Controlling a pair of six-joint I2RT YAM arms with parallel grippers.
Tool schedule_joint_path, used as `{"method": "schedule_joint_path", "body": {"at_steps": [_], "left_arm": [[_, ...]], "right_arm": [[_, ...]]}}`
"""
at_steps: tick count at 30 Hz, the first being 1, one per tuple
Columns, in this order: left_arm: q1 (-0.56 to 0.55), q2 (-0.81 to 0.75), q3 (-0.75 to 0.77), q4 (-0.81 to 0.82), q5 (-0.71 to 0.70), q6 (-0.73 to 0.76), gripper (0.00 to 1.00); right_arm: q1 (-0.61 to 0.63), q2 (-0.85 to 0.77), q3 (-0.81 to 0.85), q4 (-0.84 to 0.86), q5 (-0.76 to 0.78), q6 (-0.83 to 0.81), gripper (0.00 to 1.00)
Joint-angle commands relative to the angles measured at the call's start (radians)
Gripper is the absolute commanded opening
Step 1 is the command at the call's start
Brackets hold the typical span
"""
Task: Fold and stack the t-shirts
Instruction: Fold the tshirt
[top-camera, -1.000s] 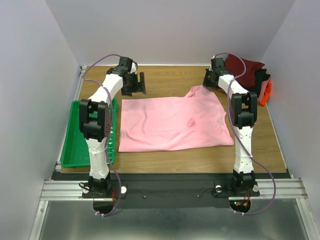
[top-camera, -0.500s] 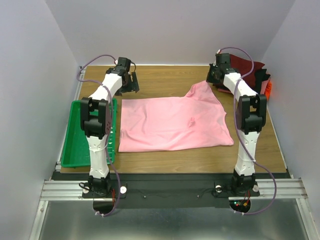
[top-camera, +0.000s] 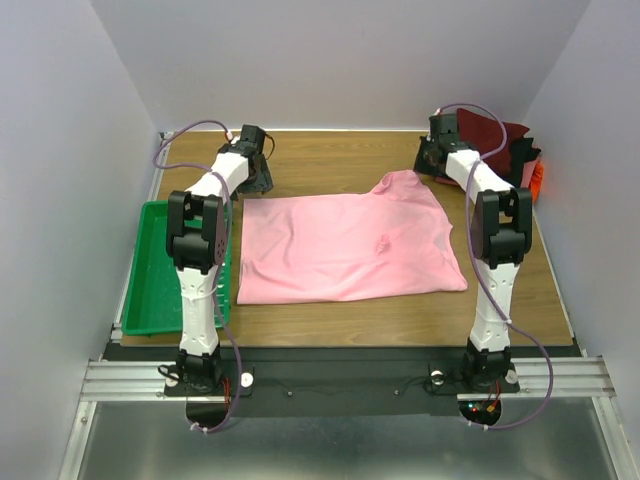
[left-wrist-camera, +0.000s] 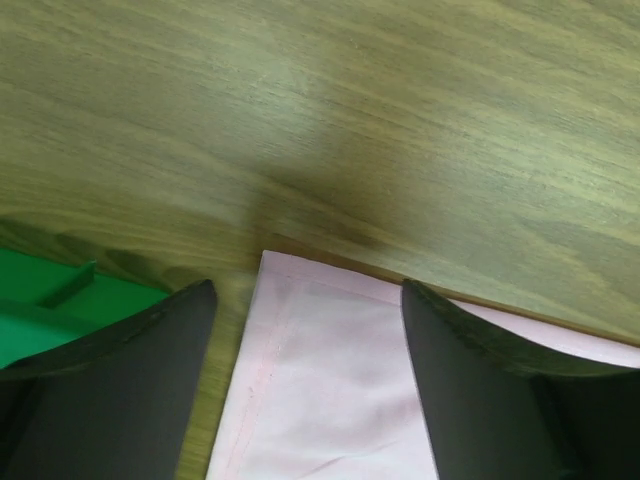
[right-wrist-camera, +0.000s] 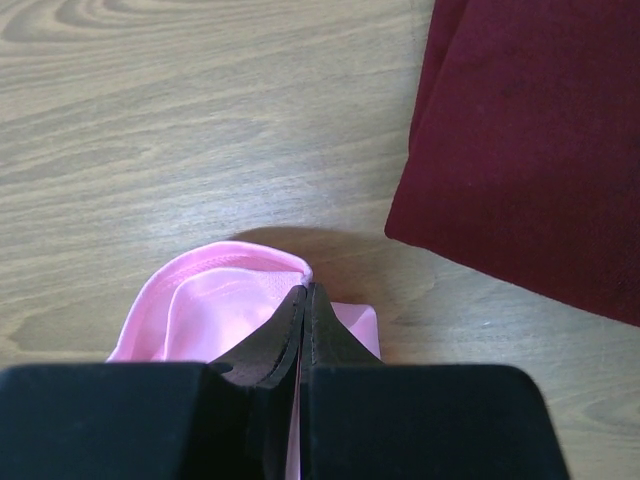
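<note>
The light pink t-shirt (top-camera: 345, 245) lies spread flat on the wooden table. My left gripper (top-camera: 257, 180) is open and low over its far left corner. In the left wrist view the two fingers (left-wrist-camera: 130, 370) straddle that corner of the pink t-shirt (left-wrist-camera: 320, 390) without closing on it. My right gripper (top-camera: 428, 166) is shut on the shirt's far right edge. In the right wrist view the right gripper (right-wrist-camera: 305, 292) pinches a raised pink fold (right-wrist-camera: 215, 300). A folded dark red t-shirt (right-wrist-camera: 530, 150) lies just beyond it on a pile (top-camera: 497, 135) at the back right.
The back right pile also holds a black shirt (top-camera: 523, 156) and an orange-red one (top-camera: 536, 185). A green plastic tray (top-camera: 150, 275) sits at the left edge beside the left arm. White walls close in the table at the back and on both sides.
My left gripper has moved left and down to the pink shirt's far left corner. My right gripper has shifted slightly back and right, still shut on the shirt's far right edge.
</note>
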Motion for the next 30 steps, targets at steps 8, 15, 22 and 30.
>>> {"method": "schedule_joint_path", "body": {"at_steps": [8,15,22,30], "left_arm": [[0.003,0.023,-0.044,0.033,-0.016,-0.016,0.68],[0.005,0.024,-0.076,0.067,-0.012,-0.009,0.55],[0.006,0.003,-0.101,0.094,0.017,0.008,0.36],[0.005,-0.039,-0.134,0.134,0.079,0.042,0.07]], "right_arm": [[-0.009,-0.086,-0.038,0.040,0.022,0.011,0.00],[-0.011,-0.098,-0.053,0.040,0.034,0.014,0.00],[-0.012,-0.127,-0.059,0.042,0.028,0.014,0.00],[-0.012,-0.225,-0.159,0.045,-0.033,0.001,0.00]]}}
